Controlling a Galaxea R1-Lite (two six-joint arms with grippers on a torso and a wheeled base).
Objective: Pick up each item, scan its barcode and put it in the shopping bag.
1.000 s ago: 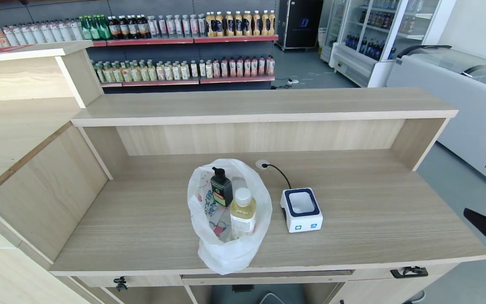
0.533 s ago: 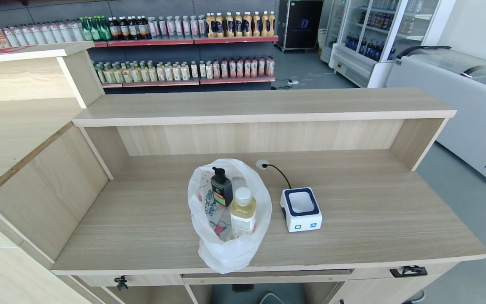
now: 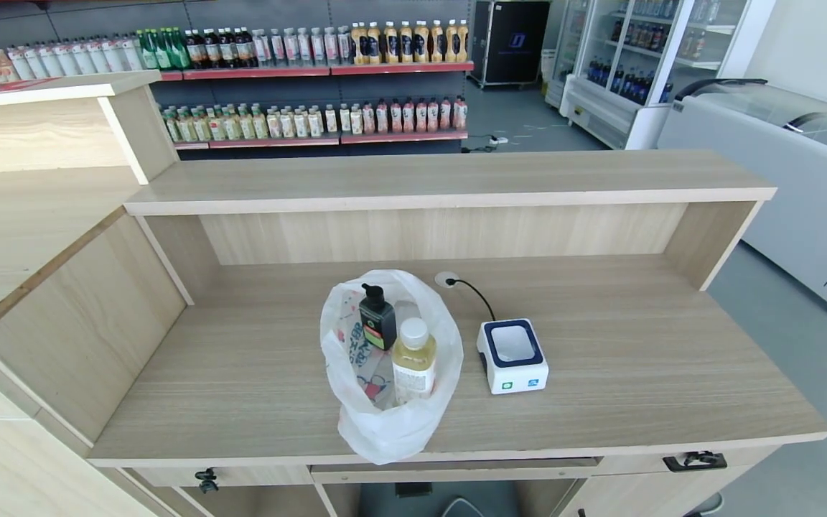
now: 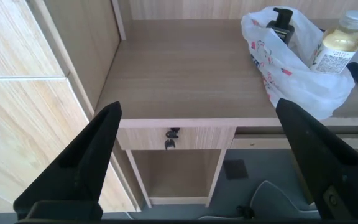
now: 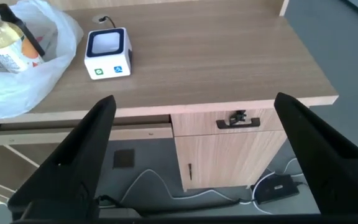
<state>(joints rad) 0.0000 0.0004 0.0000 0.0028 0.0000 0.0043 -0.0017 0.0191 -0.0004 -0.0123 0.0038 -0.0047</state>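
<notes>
A white plastic shopping bag (image 3: 385,424) stands open on the wooden counter (image 3: 636,359). Inside it are a pale yellow drink bottle (image 3: 413,362) with a white cap and a dark pump bottle (image 3: 377,320). The white and blue barcode scanner (image 3: 512,355) sits just right of the bag, its cable running back to a hole in the counter. My left gripper (image 4: 197,168) hangs open below the counter's front edge, left of the shopping bag (image 4: 303,87). My right gripper (image 5: 194,168) is open too, low in front of the counter, right of the scanner (image 5: 107,53).
A raised shelf (image 3: 449,179) and side panels wall the counter at the back and left. Drawer handles (image 3: 695,462) sit under the front edge. Store shelves of bottles (image 3: 313,43) and freezers (image 3: 779,143) stand beyond.
The right arm's dark tip at the head view's right edge dropped down and left the picture. The bag, bottles and scanner stayed put.
</notes>
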